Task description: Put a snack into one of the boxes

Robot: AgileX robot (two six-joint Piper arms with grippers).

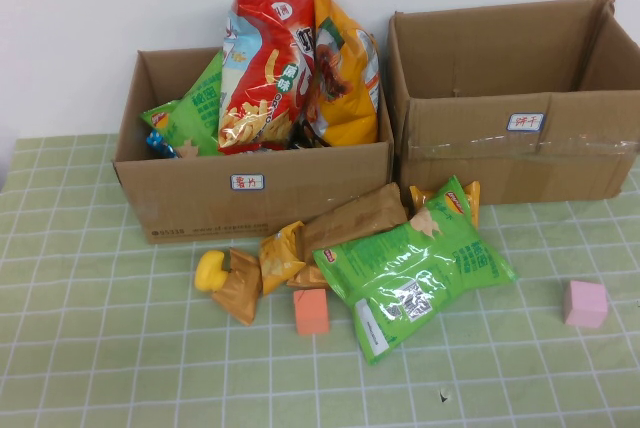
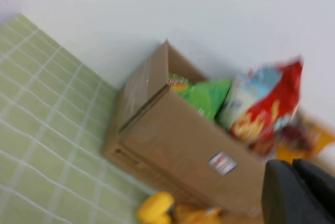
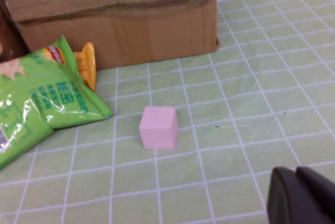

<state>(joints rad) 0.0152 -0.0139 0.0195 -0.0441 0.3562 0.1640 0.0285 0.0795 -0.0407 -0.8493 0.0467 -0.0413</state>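
The narrower box [image 1: 250,193] at the back left holds a red bag [image 1: 262,68], a yellow-orange bag [image 1: 345,73] and a green bag [image 1: 195,108]. The wider taped box [image 1: 520,138] at the back right shows nothing inside. A green chip bag [image 1: 420,268] and brown-gold snack packs [image 1: 350,223] lie on the cloth in front of the boxes. Neither arm shows in the high view. My left gripper [image 2: 293,167] is shut and empty, off to the side of the narrower box [image 2: 183,150]. My right gripper [image 3: 296,174] is shut and empty over the cloth, in front of the wider box [image 3: 120,20].
A pink cube [image 1: 585,303] sits at the right, also in the right wrist view [image 3: 158,126]. An orange cube [image 1: 311,311] and a yellow toy [image 1: 210,270] lie by the snack packs. A green checked cloth [image 1: 120,368] covers the table; a white wall stands behind.
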